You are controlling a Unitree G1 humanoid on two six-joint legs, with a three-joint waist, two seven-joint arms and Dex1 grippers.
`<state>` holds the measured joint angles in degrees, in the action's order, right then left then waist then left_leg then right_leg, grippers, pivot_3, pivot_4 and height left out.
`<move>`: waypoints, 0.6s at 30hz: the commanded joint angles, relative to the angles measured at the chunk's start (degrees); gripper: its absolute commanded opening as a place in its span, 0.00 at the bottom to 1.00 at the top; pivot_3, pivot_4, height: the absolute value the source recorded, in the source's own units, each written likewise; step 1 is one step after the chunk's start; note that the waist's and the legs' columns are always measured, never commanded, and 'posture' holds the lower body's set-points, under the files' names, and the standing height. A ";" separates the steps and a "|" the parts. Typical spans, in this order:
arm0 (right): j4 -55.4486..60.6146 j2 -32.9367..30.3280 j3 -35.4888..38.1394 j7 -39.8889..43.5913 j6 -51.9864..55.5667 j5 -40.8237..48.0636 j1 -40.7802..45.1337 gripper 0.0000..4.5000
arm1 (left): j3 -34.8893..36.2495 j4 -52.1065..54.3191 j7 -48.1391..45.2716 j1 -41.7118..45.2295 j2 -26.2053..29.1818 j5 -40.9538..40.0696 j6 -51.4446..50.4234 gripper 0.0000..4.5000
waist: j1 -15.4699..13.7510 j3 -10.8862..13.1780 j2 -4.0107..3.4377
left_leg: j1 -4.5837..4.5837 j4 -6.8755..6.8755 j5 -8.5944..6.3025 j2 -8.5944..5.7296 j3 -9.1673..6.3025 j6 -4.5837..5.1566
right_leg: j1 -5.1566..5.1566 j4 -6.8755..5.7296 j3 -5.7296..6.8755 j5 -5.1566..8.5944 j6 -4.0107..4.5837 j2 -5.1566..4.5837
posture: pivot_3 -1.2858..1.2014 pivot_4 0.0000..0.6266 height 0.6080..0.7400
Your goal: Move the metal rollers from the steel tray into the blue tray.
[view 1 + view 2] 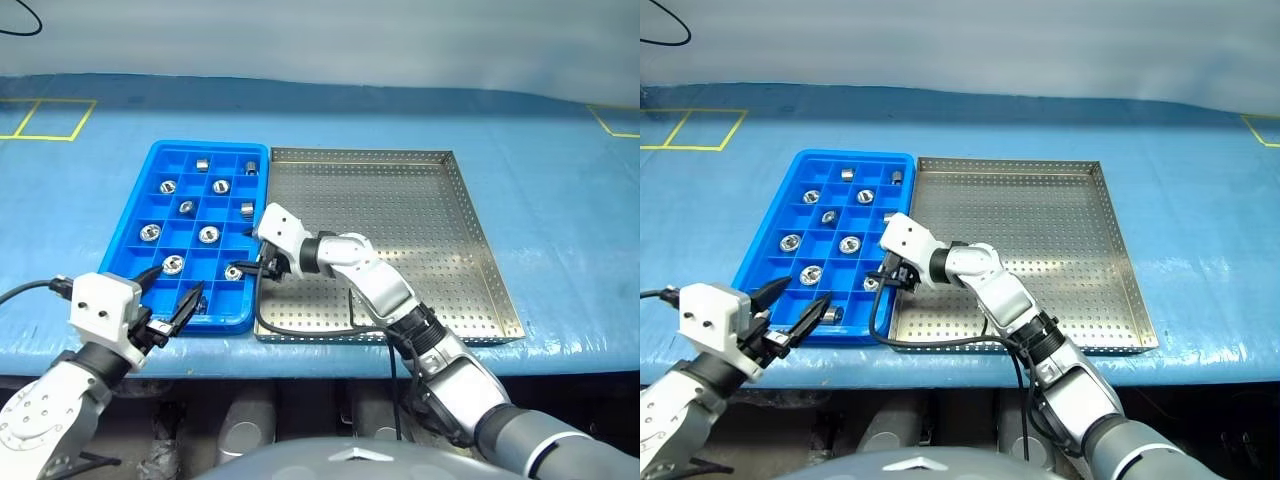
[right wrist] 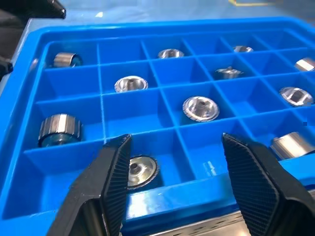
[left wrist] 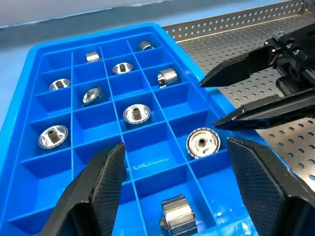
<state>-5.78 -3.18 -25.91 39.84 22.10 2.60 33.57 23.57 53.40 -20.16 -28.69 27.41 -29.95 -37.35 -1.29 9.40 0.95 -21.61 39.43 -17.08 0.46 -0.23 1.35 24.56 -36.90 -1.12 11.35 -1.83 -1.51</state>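
Metal rollers [image 3: 203, 142], shiny ridged discs, in gridded blue tray [image 1: 150, 170] (glossy plastic), both end effectors open, empty.

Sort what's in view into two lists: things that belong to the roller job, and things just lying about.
Job:
metal rollers, all lying in the blue compartments
blue tray
steel tray, no rollers left on it
right gripper, open at the blue tray's edge
left gripper, open

Lying about:
blue tablecloth
yellow tape marks
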 commanded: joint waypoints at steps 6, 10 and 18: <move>14.83 -8.77 14.41 -10.02 0.17 -2.34 -5.53 0.69 | -12.64 -7.25 -0.88 15.73 1.39 2.09 0.24 0.80 | -0.29 -0.05 0.03 | -0.02 0.01 0.01 -0.13 -0.13 0.00 | -0.10 0.05 0.05 -0.01 -0.01 -0.05 | 0.52 0.24 1.00; 19.77 -18.51 20.71 -11.28 4.67 -4.04 -11.89 0.69 | -21.19 -15.16 -1.34 26.30 -1.42 5.81 3.75 0.80 | 0.81 -0.05 -0.02 | -0.05 0.01 0.01 -0.17 -0.02 0.03 | -0.09 0.09 -0.03 -0.05 -0.07 -0.10 | 0.47 0.24 1.00; 26.07 -26.07 26.40 -10.95 7.76 -2.55 -24.03 0.69 | -30.18 -29.22 -2.30 35.75 -7.36 12.63 11.16 0.80 | 6.66 -0.09 -0.09 | 0.02 -0.19 -0.08 -0.08 0.25 0.17 | 0.04 0.11 -0.25 -0.19 -0.34 0.09 | 0.42 0.24 1.00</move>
<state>16.94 -29.08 -1.47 29.53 29.42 -1.08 9.37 -6.10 24.89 -22.04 6.63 20.24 -18.51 -28.43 5.38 9.31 0.85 -21.57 39.23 -17.17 0.39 0.06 1.53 24.60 -36.81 -1.42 11.16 -2.17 -1.38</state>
